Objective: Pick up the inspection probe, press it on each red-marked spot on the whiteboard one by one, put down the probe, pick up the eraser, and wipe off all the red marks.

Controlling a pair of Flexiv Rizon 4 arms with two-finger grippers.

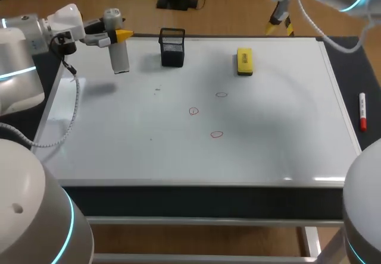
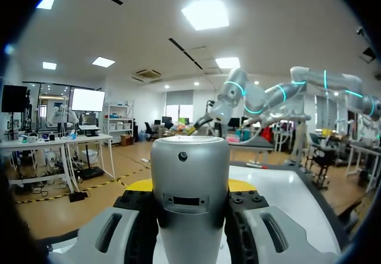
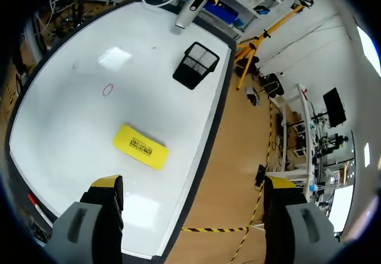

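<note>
Slippage is risked if the probe (image 1: pixel 121 59), gripped by the left jaws while the right jaws are held open, is pressed askew onto a red mark (image 1: pixel 193 111).

mesh holder (image 1: pixel 172 47): back of whiteboard (image 1: pixel 119 145)
eraser (image 1: pixel 244 61): right of holder
marks (image 1: pixel 216 134): mid-board
marker (image 1: pixel 362 112): off board's right edge

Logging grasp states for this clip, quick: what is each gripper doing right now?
Left gripper: shut on the inspection probe.
Right gripper: open, holding nothing.
</note>
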